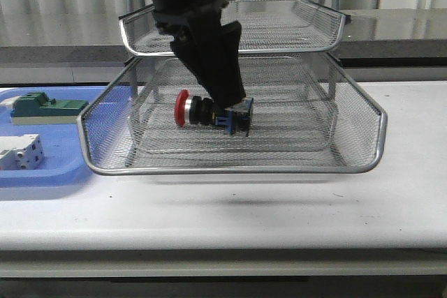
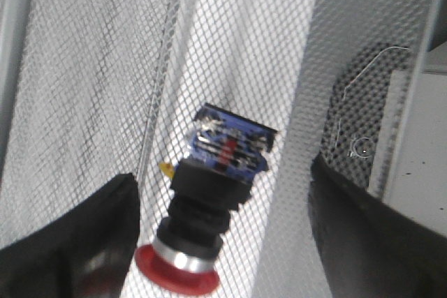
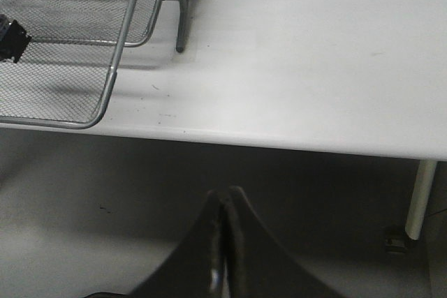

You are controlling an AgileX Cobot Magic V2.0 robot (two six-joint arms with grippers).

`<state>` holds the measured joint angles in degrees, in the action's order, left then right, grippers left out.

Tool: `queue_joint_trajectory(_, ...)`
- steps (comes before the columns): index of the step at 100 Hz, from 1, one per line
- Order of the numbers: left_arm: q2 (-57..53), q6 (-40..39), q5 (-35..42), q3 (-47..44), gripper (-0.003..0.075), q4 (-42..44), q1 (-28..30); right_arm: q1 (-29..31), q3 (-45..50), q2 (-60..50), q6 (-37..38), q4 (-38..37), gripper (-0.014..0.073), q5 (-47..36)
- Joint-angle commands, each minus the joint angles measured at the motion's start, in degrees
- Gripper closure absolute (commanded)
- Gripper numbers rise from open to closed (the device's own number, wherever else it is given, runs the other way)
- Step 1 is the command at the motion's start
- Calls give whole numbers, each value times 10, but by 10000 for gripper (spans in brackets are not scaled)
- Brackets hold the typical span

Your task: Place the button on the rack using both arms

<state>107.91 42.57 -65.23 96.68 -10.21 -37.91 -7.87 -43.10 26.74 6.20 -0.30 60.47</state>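
**Button in the rack's lower tray, left arm over it**

Front view: the button lies in the lower tray of the rack, red cap toward 9 o'clock. The left gripper is open above it. A blue tray sits on the white table; pale curtains hang behind.

Left wrist view: the fingers stand wide apart, clear of the button on the mesh.

Right wrist view: the right gripper is closed on nothing, beyond the table edge, above grey floor.
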Motion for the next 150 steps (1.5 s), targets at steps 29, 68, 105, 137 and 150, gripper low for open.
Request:
queue_joint_trajectory(29,-131,-71,-26,22,227,-12,83,0,-19,4,-2,-6,664,-32)
queue_joint_trajectory(68,-255,-121,-22,-8,227,-17,250,0,-19,4,-2,-6,664,-32)
queue_joint_trajectory(105,-471,-140,177,-265,227,-28,339,0,-19,4,-2,-6,664,-32)
queue_joint_trajectory(137,-673,-140,430,-533,227,-95,346,0,-19,4,-2,-6,664,-32)
queue_joint_trajectory(150,-752,-140,532,-628,227,-114,346,0,-19,4,-2,-6,664,-32)
